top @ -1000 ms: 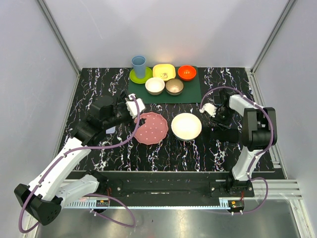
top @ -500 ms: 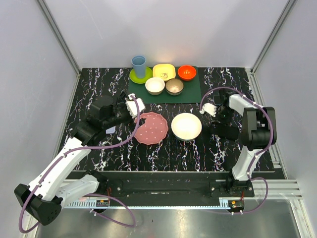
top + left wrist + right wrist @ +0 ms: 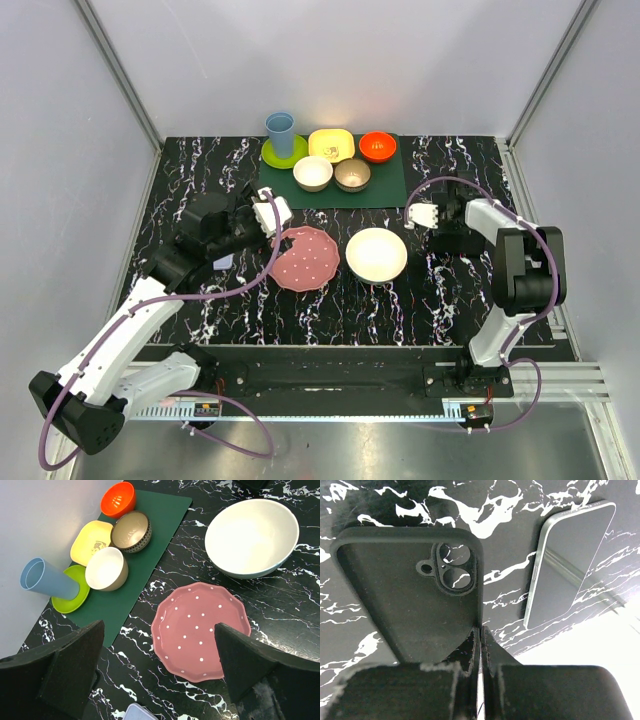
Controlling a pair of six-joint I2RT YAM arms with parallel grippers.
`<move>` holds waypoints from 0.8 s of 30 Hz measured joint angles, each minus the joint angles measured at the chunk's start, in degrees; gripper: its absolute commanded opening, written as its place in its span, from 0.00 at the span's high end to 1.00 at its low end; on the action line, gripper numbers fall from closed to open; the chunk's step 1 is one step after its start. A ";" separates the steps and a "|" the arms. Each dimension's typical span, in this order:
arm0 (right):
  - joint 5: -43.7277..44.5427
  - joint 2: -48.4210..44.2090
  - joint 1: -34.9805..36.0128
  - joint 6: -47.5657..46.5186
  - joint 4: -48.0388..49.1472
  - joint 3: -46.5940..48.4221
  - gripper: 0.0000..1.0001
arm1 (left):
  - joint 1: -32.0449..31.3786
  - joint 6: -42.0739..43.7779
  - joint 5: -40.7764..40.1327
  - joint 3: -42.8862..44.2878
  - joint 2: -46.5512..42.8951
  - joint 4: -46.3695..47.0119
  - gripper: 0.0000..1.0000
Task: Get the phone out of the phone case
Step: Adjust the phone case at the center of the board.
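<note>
In the right wrist view an empty black phone case (image 3: 410, 595) with camera cutouts hangs over the marble. My right gripper (image 3: 480, 630) is shut on the case's side wall. The phone (image 3: 567, 565), dark, glossy and silver-rimmed, lies flat on the table beside the case and outside it. My left gripper (image 3: 157, 630) stands wide open above the table with nothing between its fingers. Below it lies the pale lavender corner (image 3: 140, 712) of a flat thing; in the top view that lavender corner (image 3: 224, 262) peeks out under the left arm.
A pink dotted plate (image 3: 306, 258) and a white bowl (image 3: 376, 254) sit mid-table between the arms. At the back, a green mat (image 3: 385, 185) carries several small bowls, with a blue cup (image 3: 280, 132) on a green saucer beside them.
The right gripper closed on the black case and carried it toward the back of the table, away from its spot right of the white bowl. The left arm stayed put.
</note>
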 measured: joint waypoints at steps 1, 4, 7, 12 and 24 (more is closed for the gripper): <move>0.24 0.00 0.00 -1.14 1.03 -0.63 1.00 | 0.04 0.00 0.02 0.00 0.00 0.00 0.01; 0.44 0.00 0.02 -4.33 3.02 -2.12 1.00 | 0.33 -0.04 0.04 0.00 0.00 0.00 0.01; 0.48 0.00 0.04 -6.97 4.04 -2.34 1.00 | 0.55 -0.07 0.04 0.00 0.00 0.00 0.01; 0.59 0.00 0.11 -10.47 5.35 -2.73 1.00 | 0.81 -0.13 0.20 0.00 0.00 0.00 0.01; 1.46 0.68 -0.13 -11.50 6.38 -4.24 1.00 | 1.07 -0.17 0.63 0.00 0.00 0.00 0.01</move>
